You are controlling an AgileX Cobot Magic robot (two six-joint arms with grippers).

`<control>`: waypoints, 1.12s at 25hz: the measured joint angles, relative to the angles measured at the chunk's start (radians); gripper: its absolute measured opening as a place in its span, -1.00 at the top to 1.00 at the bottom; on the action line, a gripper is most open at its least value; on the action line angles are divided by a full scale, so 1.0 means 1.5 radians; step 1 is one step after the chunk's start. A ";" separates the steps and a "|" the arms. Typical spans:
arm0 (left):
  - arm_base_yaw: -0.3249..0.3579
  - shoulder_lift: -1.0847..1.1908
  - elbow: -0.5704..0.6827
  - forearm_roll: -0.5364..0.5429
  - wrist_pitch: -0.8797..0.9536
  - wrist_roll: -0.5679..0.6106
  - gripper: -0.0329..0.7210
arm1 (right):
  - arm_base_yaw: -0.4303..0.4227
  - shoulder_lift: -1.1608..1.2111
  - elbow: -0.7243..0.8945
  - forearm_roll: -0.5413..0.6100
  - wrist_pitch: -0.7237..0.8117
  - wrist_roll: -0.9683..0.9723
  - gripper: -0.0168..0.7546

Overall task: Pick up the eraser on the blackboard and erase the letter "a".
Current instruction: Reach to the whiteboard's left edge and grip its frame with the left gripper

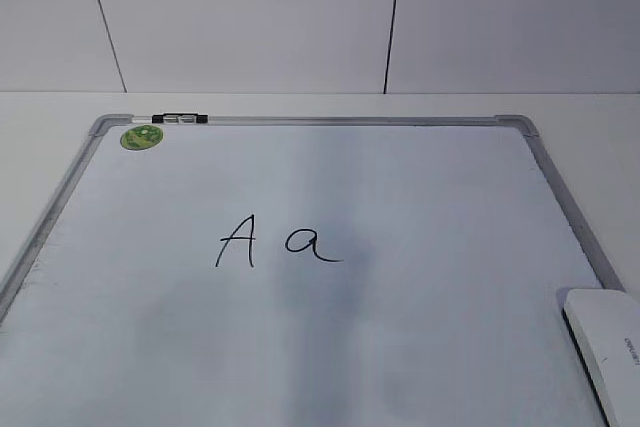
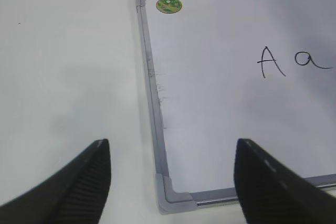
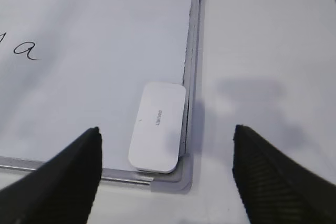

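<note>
The blackboard [image 1: 300, 347] is a white board with a silver-grey frame, lying flat on the table. The letter "a" [image 1: 311, 244] is written near its middle, right of a capital "A" [image 1: 236, 240]; it also shows in the right wrist view [image 3: 26, 51] and at the edge of the left wrist view [image 2: 311, 59]. The eraser [image 3: 158, 126], a flat white block, lies on the board's near right corner against the frame, also seen in the exterior view [image 1: 610, 349]. My right gripper [image 3: 167, 140] is open above the eraser. My left gripper [image 2: 172, 153] is open above the board's near left corner [image 2: 176, 199].
A green round sticker [image 1: 142, 137] sits in the board's far left corner, by a small black-and-silver clip [image 1: 180, 119] on the top frame. White table [image 2: 68, 77] surrounds the board. A white panelled wall [image 1: 300, 17] stands behind.
</note>
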 joint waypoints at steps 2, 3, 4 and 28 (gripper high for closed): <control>0.000 0.034 -0.019 0.012 -0.001 0.002 -0.55 | 0.000 0.040 -0.020 0.012 0.013 -0.004 -0.58; 0.000 0.051 -0.026 0.015 -0.004 0.002 -0.55 | 0.000 0.063 -0.030 0.019 0.014 -0.006 -0.58; 0.000 0.067 -0.032 0.018 -0.008 0.008 -0.55 | 0.000 0.084 -0.041 0.028 0.016 -0.007 -0.58; 0.000 0.543 -0.150 0.023 -0.057 0.008 -0.52 | 0.000 0.453 -0.125 0.057 0.059 0.016 -0.58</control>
